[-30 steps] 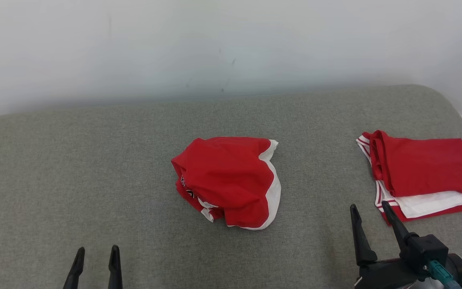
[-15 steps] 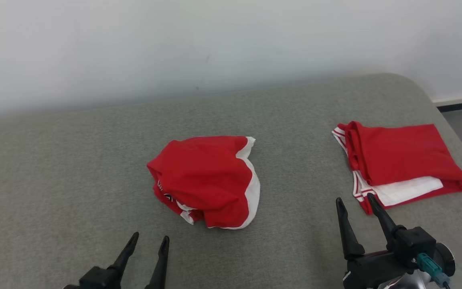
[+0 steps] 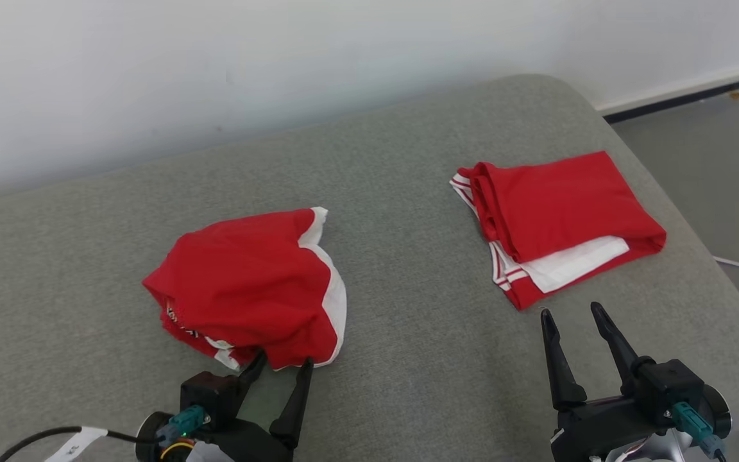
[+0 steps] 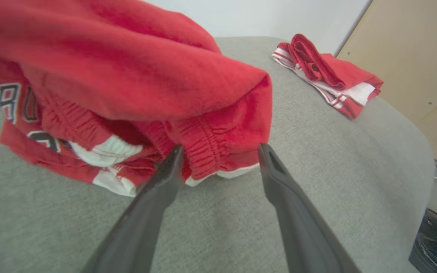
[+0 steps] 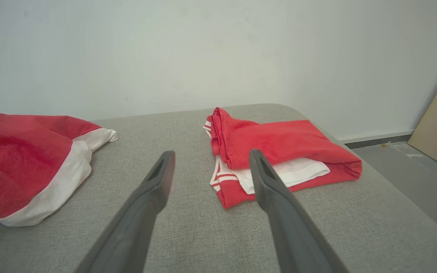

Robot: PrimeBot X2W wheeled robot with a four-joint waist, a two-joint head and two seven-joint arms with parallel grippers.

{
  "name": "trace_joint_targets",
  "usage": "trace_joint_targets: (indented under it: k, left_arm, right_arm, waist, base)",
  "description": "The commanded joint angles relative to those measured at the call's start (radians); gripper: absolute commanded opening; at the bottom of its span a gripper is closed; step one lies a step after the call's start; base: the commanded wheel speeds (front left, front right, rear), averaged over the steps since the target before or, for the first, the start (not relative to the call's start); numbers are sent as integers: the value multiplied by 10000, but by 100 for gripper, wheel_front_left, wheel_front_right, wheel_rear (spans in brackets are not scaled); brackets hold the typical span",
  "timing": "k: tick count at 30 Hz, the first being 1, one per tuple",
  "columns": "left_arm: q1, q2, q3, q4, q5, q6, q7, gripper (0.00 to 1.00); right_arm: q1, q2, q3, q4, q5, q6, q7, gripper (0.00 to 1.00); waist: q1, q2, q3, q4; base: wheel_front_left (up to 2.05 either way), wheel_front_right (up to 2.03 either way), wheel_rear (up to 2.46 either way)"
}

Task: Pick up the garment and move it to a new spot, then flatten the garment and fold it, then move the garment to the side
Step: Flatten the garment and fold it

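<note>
Two open jaws of the left gripper straddle the near hem of the crumpled garment, left of centre on the grey padded surface. Pickup is underway; next, likely, a pinch on that hem. Right gripper waits, jaws released.

Left gripper and right gripper gape wide.

We find even, diffuse light throughout; the white wall reads bright and flat. Shadows under the crumpled red garment are faint and soft. In the left wrist view we note its near cloth blurred; both wrist views bend toward their edges.
</note>
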Motion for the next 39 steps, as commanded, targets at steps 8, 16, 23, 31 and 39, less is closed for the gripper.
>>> trace_joint_targets:
  k: [8, 16, 23, 31, 39]
  left_arm:
    - [-451, 109, 50, 700, -218, 109, -301, 0]
    - [-531, -19, -61, 280, -484, 60, -658, 0]
    - [-1526, 314, -989, -2077, -388, -26, -364, 0]
    - [-4013, 246, -2429, -4600, -752, -7, 500, 0]
    - [-5540, -365, -2963, -5384, -1733, -6, 676, 0]
  right_arm:
    - [-192, 7, 24, 175, 127, -20, -197, 100]
    - [-162, 6, 108, 221, 111, -20, -173, 100]
    - [-124, 6, 144, 198, 8, -20, -93, 100]
    - [-40, 6, 219, 218, 65, -20, -35, 100]
    - [13, 4, 223, 215, 161, -20, -74, 100]
  waist:
    - [-1, -1, 387, -400]
    - [-1, -1, 213, -118]
    - [-1, -1, 8, 250]
    - [-1, -1, -182, 404]
    - [-1, -1, -227, 521]
  base:
    - [0, 0, 0]
    - [0, 0, 0]
    - [0, 0, 0]
    - [0, 0, 0]
    - [0, 0, 0]
